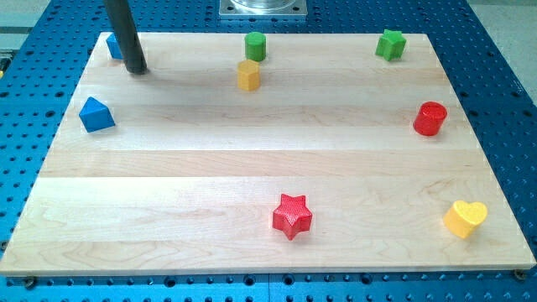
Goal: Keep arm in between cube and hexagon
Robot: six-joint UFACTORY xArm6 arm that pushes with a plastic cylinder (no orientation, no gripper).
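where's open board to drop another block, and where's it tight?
Open: the wide middle band between blue triangular block at the view's left and red cylinder at right, above red star. Also bottom left. Tight: top left, my tip against the blue cube; green cylinder over yellow hexagon.

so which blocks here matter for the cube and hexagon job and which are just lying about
In the job:
my tip
blue cube, partly hidden behind the rod
yellow hexagon

Lying about:
green cylinder
green star
blue triangle
red cylinder
red star
yellow heart

No readable text, labels, brands, numbers or signs anywhere on board, blocks, rod or surroundings.
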